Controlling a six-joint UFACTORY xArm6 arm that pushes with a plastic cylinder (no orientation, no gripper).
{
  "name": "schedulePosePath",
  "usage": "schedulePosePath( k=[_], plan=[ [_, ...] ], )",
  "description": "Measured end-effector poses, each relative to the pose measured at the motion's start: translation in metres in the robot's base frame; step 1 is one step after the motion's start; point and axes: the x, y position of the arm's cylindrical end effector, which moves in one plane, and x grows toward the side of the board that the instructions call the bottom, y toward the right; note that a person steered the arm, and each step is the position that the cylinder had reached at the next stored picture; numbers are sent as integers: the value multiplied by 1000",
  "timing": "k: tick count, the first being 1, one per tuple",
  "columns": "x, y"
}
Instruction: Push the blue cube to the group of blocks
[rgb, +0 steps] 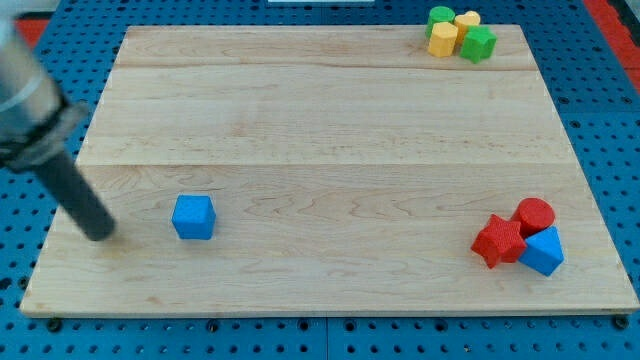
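The blue cube (193, 217) sits alone on the wooden board (330, 130) at the view's lower left. My tip (101, 234) is moving just over the board just to the left of the cube, with a gap between them. One group of blocks is at the view's lower right: a red star-shaped block (498, 241), a red cylinder (535, 215) and a blue block (544, 251), all touching. Another group is at the view's top right: a green cylinder (440, 16), two yellow blocks (443, 40) (467, 20) and a green block (479, 44).
The board lies on a blue perforated table (610, 130). The dark rod slants up to the view's left into the grey arm body (25, 95) at the left edge.
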Motion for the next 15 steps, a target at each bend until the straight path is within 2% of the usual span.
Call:
schedulePosePath(
  k=[2,3,5,6,7,8,9,11,12,13,14,15],
  plan=[
    [-30,220],
    [-30,239],
    [-9,119],
    [-29,90],
    [-49,161],
    [-49,275],
    [-49,311],
    [-44,249],
    [-79,248],
    [-114,262],
    [-113,314],
    [-93,355]
  ],
)
